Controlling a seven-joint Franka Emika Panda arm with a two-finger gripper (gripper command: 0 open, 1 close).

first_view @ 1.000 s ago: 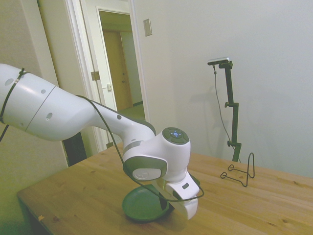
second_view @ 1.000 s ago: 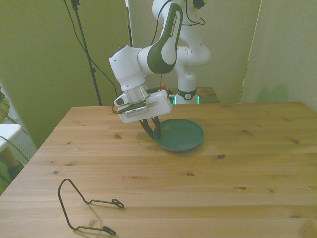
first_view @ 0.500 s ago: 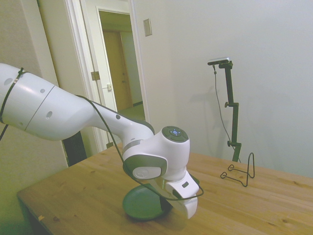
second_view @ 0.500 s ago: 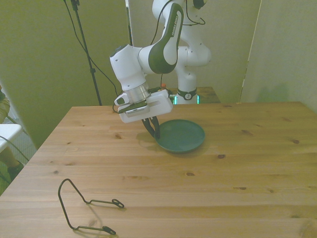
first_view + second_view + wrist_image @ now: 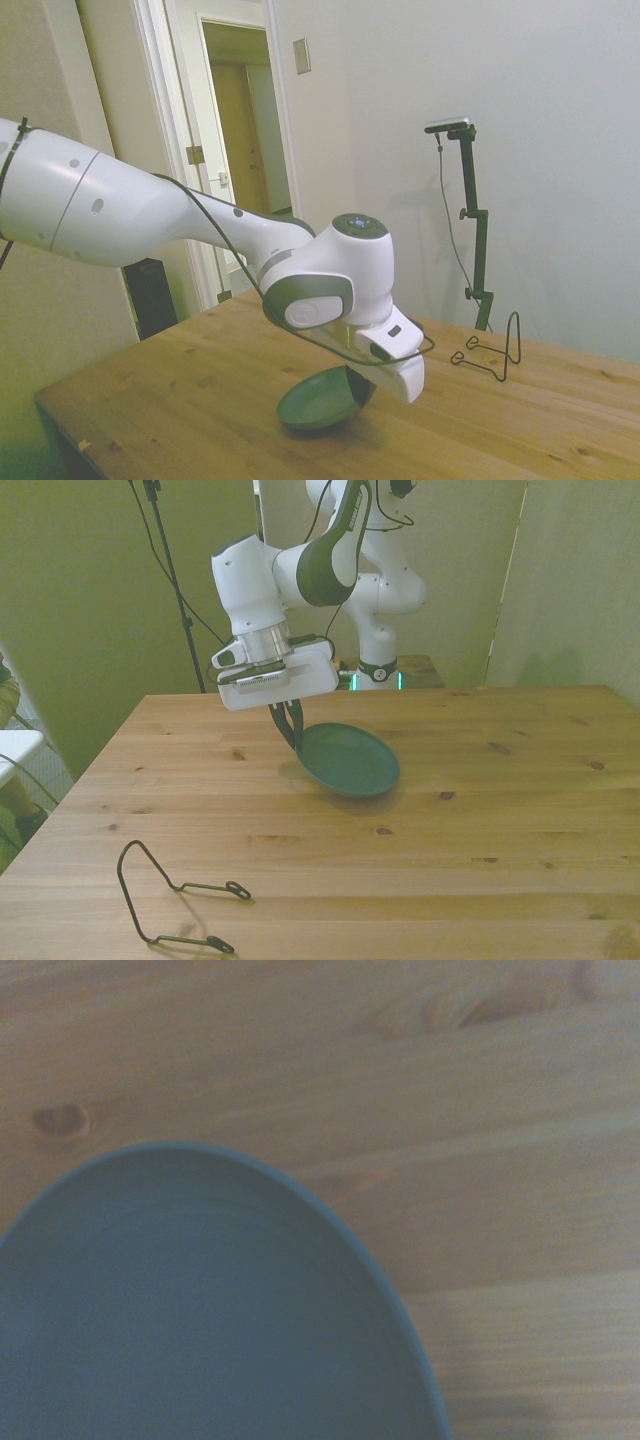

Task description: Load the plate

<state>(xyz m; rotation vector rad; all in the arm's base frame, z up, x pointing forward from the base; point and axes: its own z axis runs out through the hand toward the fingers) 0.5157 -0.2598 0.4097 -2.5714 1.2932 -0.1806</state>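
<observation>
We see the gripper (image 5: 291,730) clenched on the rim of the plate (image 5: 349,761), which hangs tilted in the air just below the fingers, clear of the wooden table (image 5: 480,820). Well away from the gripper, by the table's edge, we spot the black wire stand (image 5: 165,895), upright and alone.

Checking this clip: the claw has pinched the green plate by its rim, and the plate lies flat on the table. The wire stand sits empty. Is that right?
Not quite. The claw does pinch the green plate by its rim, but the plate is lifted and tilted, off the table; the side view shows this. The wire stand does sit empty.
</observation>
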